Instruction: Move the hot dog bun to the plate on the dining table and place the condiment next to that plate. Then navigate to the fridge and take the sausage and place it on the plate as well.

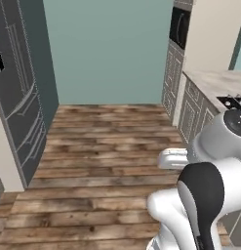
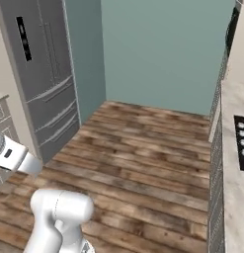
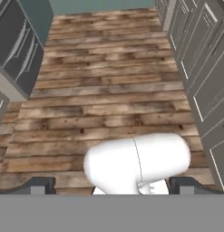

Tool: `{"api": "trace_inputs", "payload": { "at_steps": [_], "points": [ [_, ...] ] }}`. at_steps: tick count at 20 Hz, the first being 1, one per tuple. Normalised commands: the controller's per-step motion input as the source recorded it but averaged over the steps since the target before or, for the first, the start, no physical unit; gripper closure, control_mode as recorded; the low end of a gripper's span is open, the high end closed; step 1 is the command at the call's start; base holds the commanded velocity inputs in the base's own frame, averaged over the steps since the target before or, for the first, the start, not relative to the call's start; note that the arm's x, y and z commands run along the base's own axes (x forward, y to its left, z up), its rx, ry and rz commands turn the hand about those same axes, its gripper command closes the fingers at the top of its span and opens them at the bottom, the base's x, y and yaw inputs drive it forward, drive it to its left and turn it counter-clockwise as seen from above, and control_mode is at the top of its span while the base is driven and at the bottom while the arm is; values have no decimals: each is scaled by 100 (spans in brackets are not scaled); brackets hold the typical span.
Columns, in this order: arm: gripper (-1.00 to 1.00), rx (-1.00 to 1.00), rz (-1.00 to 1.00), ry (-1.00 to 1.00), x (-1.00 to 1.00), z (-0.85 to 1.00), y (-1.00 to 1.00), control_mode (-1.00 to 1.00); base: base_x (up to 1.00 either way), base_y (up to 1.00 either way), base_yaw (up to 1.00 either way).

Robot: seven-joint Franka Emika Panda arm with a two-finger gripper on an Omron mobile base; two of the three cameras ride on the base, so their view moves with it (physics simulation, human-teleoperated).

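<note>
I am driving the base toward the fridge (image 1: 19, 112), which stands at the left of both base views with its doors closed; the sausage is presumably inside, since I cannot see it, and no bun, condiment or plate is visible from here. The gripper (image 3: 111, 185) is carried tucked over the wood floor (image 1: 102, 146), and its fingers (image 3: 38, 185) stand wide apart and empty. For this step I judge the correct procedure is to keep the arm folded while driving, square the base to the fridge doors, and stop near enough to reach a handle yet far enough for the door to swing. I should hold clear of the cabinets (image 1: 190, 110) and tabletop (image 2: 234, 148) on the right while turning.
</note>
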Motion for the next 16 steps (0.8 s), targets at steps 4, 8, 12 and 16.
{"api": "trace_inputs", "payload": {
  "at_steps": [4,8,12,16],
  "points": [
    [-100,0,0,0,0,0,0,100,100,-1,41],
    [-100,0,0,0,0,0,0,100,100,-8,55],
    [-100,0,0,0,0,0,0,100,100,-11,60],
    [-100,0,0,0,0,0,0,100,100,-17,61]
  ]
}}
